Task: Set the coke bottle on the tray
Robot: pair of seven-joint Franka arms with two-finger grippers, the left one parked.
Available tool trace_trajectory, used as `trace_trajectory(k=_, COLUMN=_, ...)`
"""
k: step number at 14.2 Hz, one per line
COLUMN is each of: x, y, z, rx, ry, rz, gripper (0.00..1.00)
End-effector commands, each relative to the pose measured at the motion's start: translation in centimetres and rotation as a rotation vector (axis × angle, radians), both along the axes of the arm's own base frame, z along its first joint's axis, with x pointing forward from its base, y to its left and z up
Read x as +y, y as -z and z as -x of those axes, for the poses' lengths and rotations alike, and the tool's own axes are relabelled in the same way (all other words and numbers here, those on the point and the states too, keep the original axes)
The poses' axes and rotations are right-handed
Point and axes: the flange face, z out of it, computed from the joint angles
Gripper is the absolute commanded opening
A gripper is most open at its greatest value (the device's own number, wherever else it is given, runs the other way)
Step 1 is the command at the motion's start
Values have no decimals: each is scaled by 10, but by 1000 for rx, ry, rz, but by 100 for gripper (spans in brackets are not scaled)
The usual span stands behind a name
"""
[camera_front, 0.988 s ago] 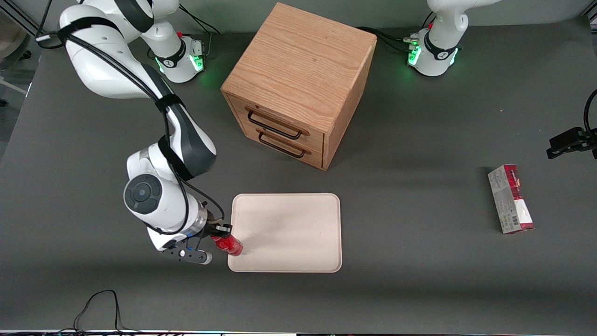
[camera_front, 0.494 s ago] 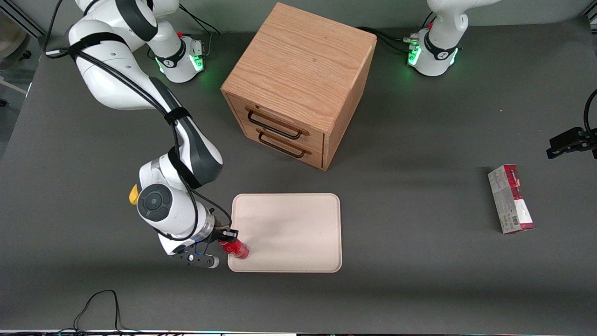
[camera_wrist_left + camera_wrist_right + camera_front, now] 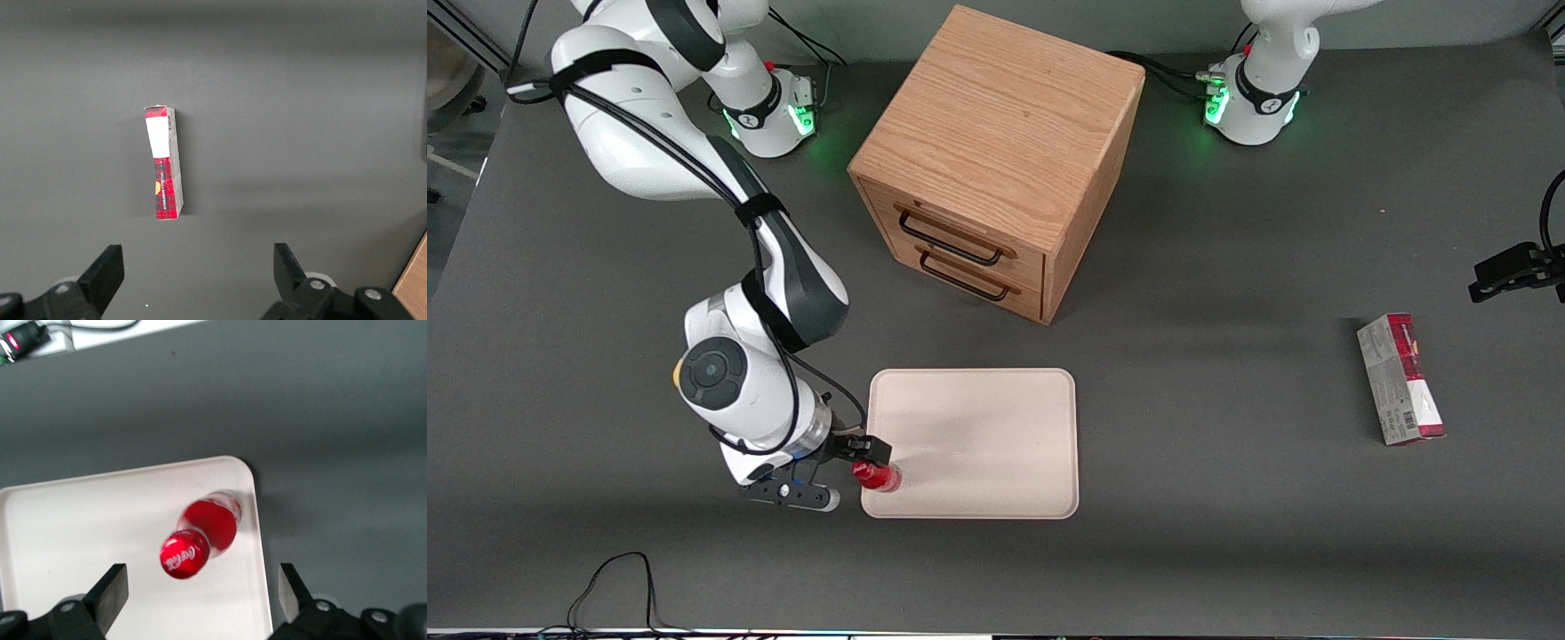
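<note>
broadly, the dark grey matte table carries everything here. the largest thing on it is the oak-coloured wooden cabinet with two drawers and dark wire handles, standing farther from the front camera than the tray. nearer to that camera lies the flat rectangular cream tray with rounded corners and a low raised rim, flat on the table. the white and black right arm reaches down toward the tray's corner at the working arm's end. toward the parked arm's end of the table, well apart from the tray, lies the red-and-grey rectangular carton, also seen lying flat in the left wrist view.

the black two-finger gripper hangs well above the tray's corner with its fingers spread wide, holding nothing. below them, apart from both, stands the small slim red coke bottle with white lettering on its red cap. it stands on the tray, inside the rim and just beside that corner, nearly upright with a slight lean; the front view shows it there too.
</note>
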Motion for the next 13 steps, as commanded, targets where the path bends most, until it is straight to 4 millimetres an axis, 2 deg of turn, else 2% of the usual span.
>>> trace_trajectory(k=1, x=-26, y=-41, z=20, rx=-13, ry=-32, rz=90, gripper=100)
trace_trajectory(k=2, x=-42, y=-54, z=33, rx=14, ry=-94, rz=135, gripper=100)
trace_trajectory(k=6, x=-155, y=-123, z=77, rx=120, ry=-233, rz=161, gripper=100)
trace_trajectory(k=8, x=-204, y=-153, z=119, rx=163, ry=-278, rz=161, gripper=100)
trace_trajectory(k=10, x=-246, y=-179, z=163, rx=144, ry=-225, rz=144, gripper=100)
trace_trajectory(k=11, x=-258, y=-190, z=182, rx=132, ry=-233, rz=135, gripper=100)
trace_trajectory(k=13, x=-282, y=-211, z=208, rx=114, ry=-218, rz=117, gripper=100)
